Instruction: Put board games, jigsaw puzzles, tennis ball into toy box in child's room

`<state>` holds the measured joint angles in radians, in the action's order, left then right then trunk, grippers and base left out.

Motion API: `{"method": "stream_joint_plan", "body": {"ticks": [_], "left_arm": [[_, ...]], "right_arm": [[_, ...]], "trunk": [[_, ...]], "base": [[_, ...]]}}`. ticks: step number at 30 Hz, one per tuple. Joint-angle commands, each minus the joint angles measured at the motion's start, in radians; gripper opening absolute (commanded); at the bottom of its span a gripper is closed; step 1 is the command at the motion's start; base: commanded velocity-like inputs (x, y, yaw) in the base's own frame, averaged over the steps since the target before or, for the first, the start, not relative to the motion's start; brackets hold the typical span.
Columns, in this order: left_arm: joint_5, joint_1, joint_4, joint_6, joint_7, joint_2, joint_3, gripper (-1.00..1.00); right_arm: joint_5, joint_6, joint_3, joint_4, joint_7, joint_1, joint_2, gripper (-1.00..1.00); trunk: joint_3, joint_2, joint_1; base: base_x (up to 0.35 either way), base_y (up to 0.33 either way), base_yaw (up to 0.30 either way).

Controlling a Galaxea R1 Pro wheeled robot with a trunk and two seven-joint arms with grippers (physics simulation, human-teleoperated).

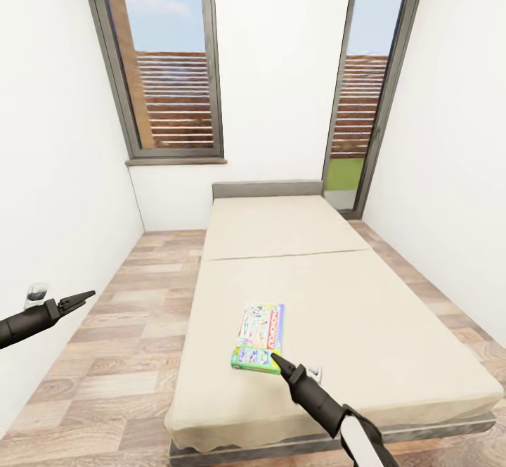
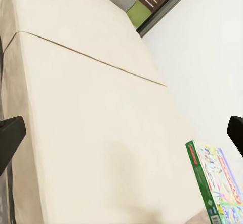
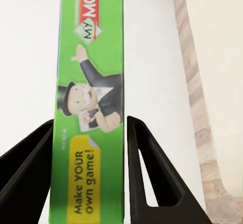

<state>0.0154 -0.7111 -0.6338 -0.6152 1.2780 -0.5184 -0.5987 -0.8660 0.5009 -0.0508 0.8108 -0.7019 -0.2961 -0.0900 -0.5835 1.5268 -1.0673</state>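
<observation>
- The board game [image 1: 258, 338] is held in the air above the bed [image 1: 393, 326], near the foot edge — a green box with a cartoon lid.
- The right gripper [image 1: 275, 361] sits at the box's near end. In the right wrist view the green side panel [image 3: 93, 107] runs up between the two black fingers [image 3: 147, 173], which stand one on each side of it with a sliver of gap showing; I judge the jaws closed on the box's thickness, holding it.
- The left gripper [image 1: 83, 297] hangs over the wood floor [image 1: 133, 354] beside the bed, well apart from the box; its fingertips sit at opposite edges of the left wrist view, so it is wide open and holds nothing.
- To do this well: keep the box's edge centred between the fingers, keep the grip firm — a shallow pinch on a flat box could let it swing or slip.
- Keep squeezing firmly, and carry it level above the mattress.
</observation>
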Motion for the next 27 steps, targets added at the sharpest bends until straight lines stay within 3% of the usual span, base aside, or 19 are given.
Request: {"method": "stream_joint_plan", "body": {"ticks": [1, 8, 16, 21, 25, 27], "left_arm": [[0.001, -0.001, 0.000, -0.010, 0.003, 0.000, -0.001, 1.00], [0.001, -0.001, 0.000, -0.010, 0.003, 0.000, -0.003, 1.00], [0.001, -0.001, 0.000, -0.009, 0.003, 0.000, -0.003, 1.00], [0.007, 0.028, 0.029, 0.019, 0.004, 0.024, -0.030, 1.00], [0.004, 0.051, 0.051, 0.042, 0.004, 0.044, -0.026, 1.00], [0.003, 0.053, 0.062, 0.047, 0.002, 0.056, -0.026, 1.00]], "right_arm": [[-0.006, 0.030, -0.004, 0.003, 0.000, -0.001, -0.001, -1.00], [-0.007, 0.071, -0.004, 0.081, -0.024, -0.002, -0.002, -1.00], [-0.007, 0.068, -0.005, 0.091, -0.033, -0.003, -0.005, -1.00], [-0.006, 0.035, -0.033, 0.062, -0.059, 0.026, -0.033, -1.00], [-0.005, 0.010, -0.042, 0.068, -0.059, 0.048, -0.055, -1.00], [-0.009, -0.003, -0.043, 0.069, -0.057, 0.060, -0.051, -1.00]], "trunk": [[0.002, -0.007, 0.004], [0.024, -0.056, 0.031], [0.049, -0.112, 0.062], [0.049, -0.112, 0.061], [0.049, -0.112, 0.061], [0.049, -0.112, 0.061]], "base": [[0.000, 0.000, 0.000], [0.000, 0.000, 0.000], [0.000, 0.000, 0.000], [0.000, 0.000, 0.000], [0.000, 0.000, 0.000], [0.000, 0.000, 0.000]]}}
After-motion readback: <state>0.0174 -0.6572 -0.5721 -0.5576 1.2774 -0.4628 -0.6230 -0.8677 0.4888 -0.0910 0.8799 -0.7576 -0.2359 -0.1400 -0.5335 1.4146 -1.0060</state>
